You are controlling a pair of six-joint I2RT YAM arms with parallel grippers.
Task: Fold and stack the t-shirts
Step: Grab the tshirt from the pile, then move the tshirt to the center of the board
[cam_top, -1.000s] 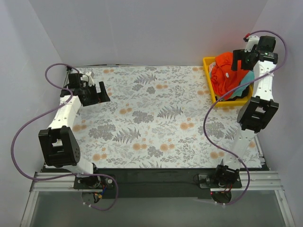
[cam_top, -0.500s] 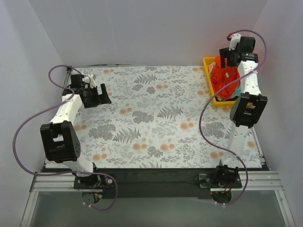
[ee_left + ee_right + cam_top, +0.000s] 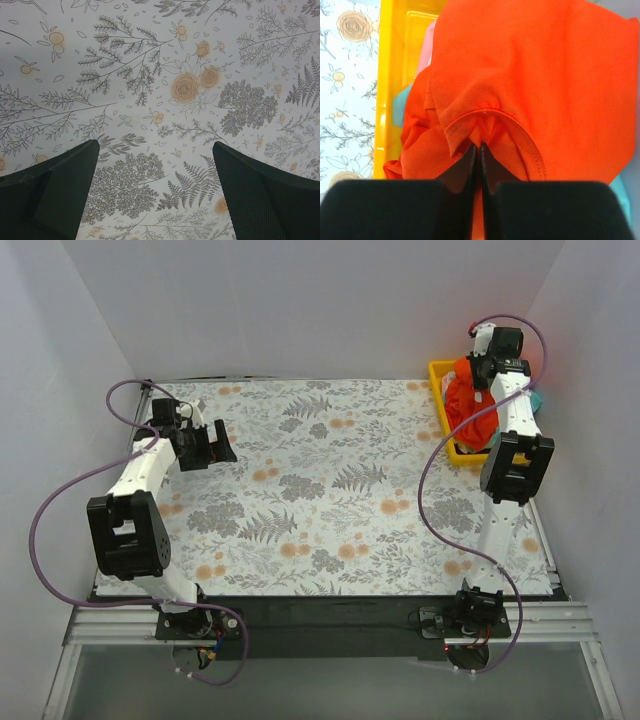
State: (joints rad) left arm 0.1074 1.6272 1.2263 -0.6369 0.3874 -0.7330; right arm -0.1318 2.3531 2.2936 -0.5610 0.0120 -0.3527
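Right claw (image 3: 480, 148) pinched shut on fold of orange-red t-shirt (image 3: 535, 65). Shirt lay bunched in yellow bin (image 3: 390, 80) at far right corner of worktop (image 3: 165, 40). Teal-green t-shirt (image 3: 401, 107) peeked out at orange shirt's edge, same bin. Left claw (image 3: 155, 147) gaped wide, empty, over floral worktop, well apart from bin.

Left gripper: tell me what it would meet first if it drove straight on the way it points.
The left gripper points down at the floral table cover. Nothing lies between its open fingers, so it would probably meet that bare cover first; how far off is unclear.
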